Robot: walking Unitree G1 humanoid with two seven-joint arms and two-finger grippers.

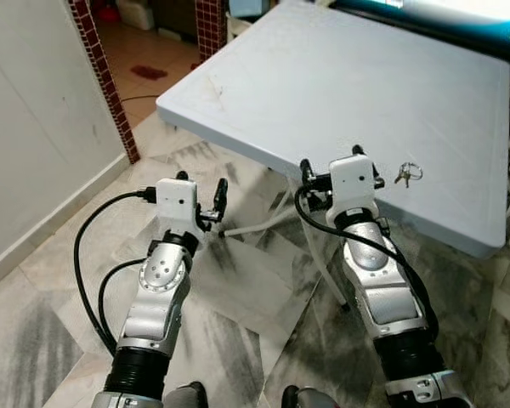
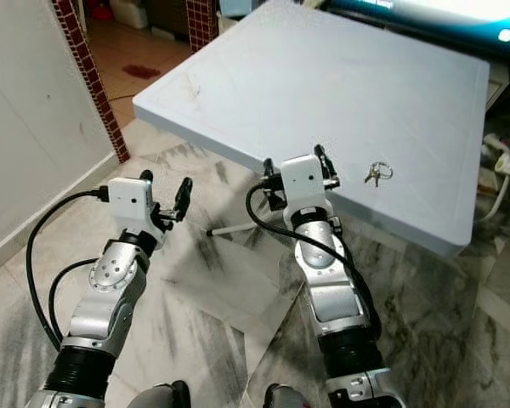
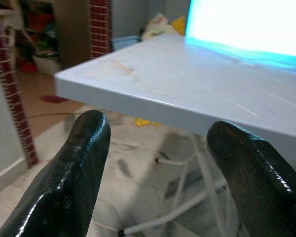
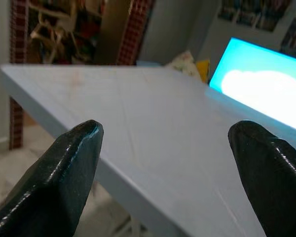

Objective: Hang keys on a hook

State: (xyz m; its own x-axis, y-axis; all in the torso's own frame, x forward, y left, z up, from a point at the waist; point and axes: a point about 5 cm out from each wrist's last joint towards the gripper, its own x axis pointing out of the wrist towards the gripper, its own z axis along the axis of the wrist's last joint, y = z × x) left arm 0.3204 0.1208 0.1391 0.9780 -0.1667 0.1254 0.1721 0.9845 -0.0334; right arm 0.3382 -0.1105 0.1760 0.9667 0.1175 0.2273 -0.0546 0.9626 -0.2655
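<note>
A small bunch of keys point(image 1: 406, 174) on a ring lies on the pale blue table point(image 1: 340, 76), close to its near edge. My right gripper point(image 1: 331, 161) is held up at that edge, a short way left of the keys and not touching them. Its two black fingers point(image 4: 64, 168) are spread wide with nothing between them, and they point across the tabletop point(image 4: 153, 133). My left gripper point(image 1: 201, 185) is open too. It hovers over the floor to the left of the table, slightly above tabletop height.
White folding table legs point(image 1: 263, 223) stand under the table over the grey marble floor point(image 1: 238, 289). A white wall point(image 1: 34, 127) and a brick-patterned column point(image 1: 102, 76) close off the left side. A bright screen point(image 4: 266, 94) glows behind the table. Cables point(image 2: 501, 161) lie at the right.
</note>
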